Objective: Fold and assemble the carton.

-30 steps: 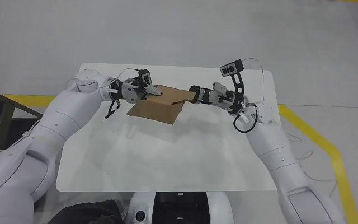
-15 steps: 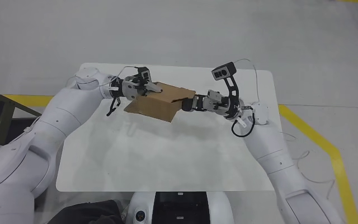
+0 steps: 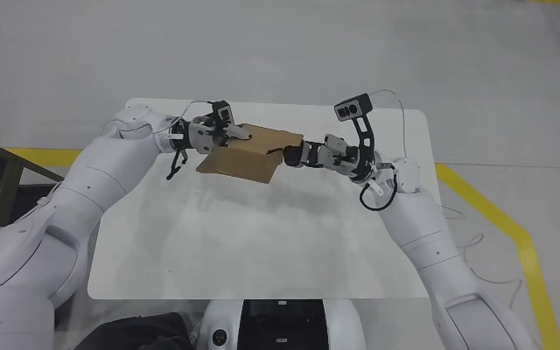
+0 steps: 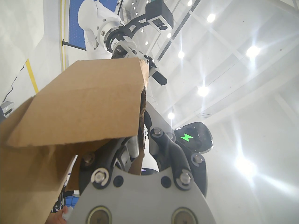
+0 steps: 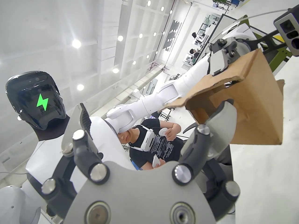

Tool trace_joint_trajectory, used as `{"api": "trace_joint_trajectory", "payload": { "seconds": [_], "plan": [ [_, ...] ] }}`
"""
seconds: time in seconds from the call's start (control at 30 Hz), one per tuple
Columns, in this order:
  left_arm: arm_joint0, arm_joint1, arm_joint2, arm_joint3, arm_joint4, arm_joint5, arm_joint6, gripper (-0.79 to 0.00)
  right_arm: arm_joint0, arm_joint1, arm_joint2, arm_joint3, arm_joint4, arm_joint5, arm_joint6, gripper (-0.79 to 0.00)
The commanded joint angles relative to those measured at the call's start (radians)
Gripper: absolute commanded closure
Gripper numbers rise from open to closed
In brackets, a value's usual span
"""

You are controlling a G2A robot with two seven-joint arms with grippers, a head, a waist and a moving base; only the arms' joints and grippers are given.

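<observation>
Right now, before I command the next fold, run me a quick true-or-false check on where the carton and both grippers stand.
1. The left gripper and the right gripper are at opposite ends of the carton. True.
2. The right gripper is shut. False: in the right wrist view its fingers stand wide apart, with one against the carton.
3. The carton is over the far half of the table. True.
4. The carton is a finished, closed box. False: its end by the right gripper is open, with a flap sticking out.
5. The left gripper is clear of the carton. False: the cardboard runs between its fingers.
</observation>
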Motion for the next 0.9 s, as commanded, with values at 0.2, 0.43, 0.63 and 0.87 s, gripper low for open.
{"api": "trace_joint_trajectory", "payload": {
  "seconds": [0.2,0.43,0.63,0.87],
  "plan": [
    [-0.003,-0.009,-0.003,0.031,0.014,-0.033,0.0,0.0,0.004,-0.006,-0.011,0.004,0.002,0.004,0.004,-0.785],
    [-0.005,-0.017,-0.01,0.052,0.017,-0.038,0.0,0.0,-0.003,-0.002,0.021,0.013,0.018,0.002,0.002,-0.785],
    [-0.002,-0.023,-0.019,0.059,0.016,-0.047,0.0,0.0,-0.001,-0.005,0.024,0.027,0.032,0.003,-0.008,-0.785],
    [0.001,-0.028,-0.03,0.062,0.024,-0.054,0.0,0.0,0.003,-0.014,0.006,0.041,0.037,0.01,-0.035,-0.785]
  ]
}}
